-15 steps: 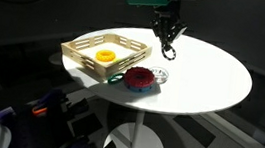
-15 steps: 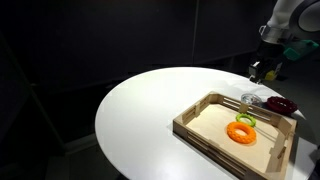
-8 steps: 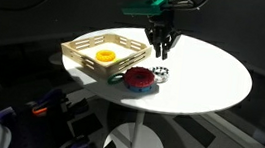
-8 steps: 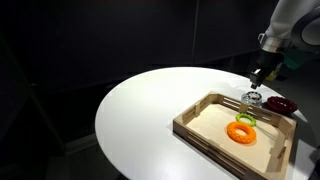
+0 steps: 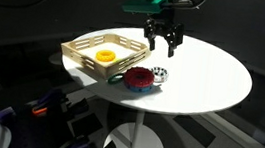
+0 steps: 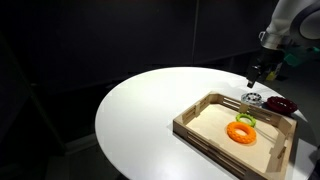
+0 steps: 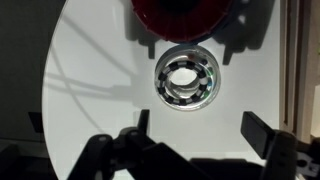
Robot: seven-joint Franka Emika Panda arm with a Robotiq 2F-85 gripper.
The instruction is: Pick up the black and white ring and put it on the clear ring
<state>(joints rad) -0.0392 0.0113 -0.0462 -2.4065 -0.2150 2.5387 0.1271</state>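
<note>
The black and white ring (image 7: 186,82) lies flat on the clear ring (image 7: 160,88), whose see-through rim shows around it. The stacked pair shows as one small ring (image 5: 158,76) (image 6: 253,99) in both exterior views, on the white table beside the red ring (image 5: 139,80) (image 7: 180,14). My gripper (image 5: 163,45) (image 6: 256,78) (image 7: 198,125) hangs open directly above the pair, with nothing between its fingers and a clear gap to the rings.
A wooden tray (image 5: 83,49) (image 6: 200,132) stands on the round white table (image 5: 208,78), holding a yellow ring (image 5: 105,54) (image 6: 241,131) and a green ring (image 6: 246,120). The red ring (image 6: 281,105) lies close to the tray's corner. Dark surroundings beyond the table edge.
The gripper carried the black and white ring down onto the clear ring, opened and let it go, then rose a little above the pair.
</note>
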